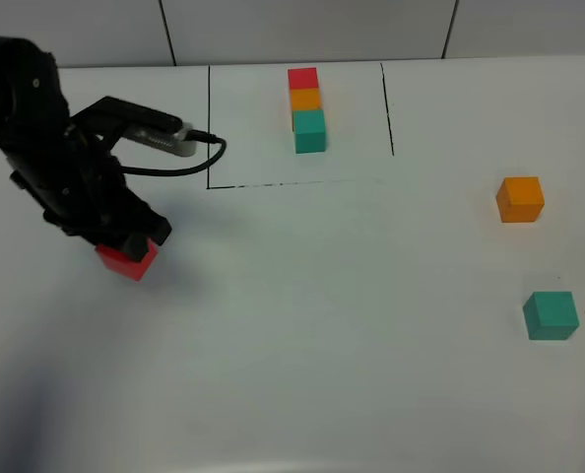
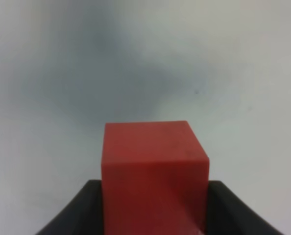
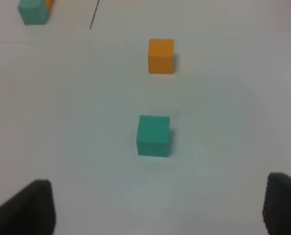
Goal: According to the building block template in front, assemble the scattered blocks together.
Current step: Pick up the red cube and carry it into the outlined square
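Note:
The template is a joined line of red, orange and teal cubes inside a marked rectangle at the back centre; its teal end shows in the right wrist view. My left gripper is shut on the loose red cube, at the left of the table; the cube sits between the jaws in the left wrist view. The loose orange cube and teal cube lie at the right, also in the right wrist view. My right gripper is open, short of the teal cube.
A thin black rectangle outline is drawn on the white table around the template. A black cable loops off the left arm. A tiled wall runs along the back edge.

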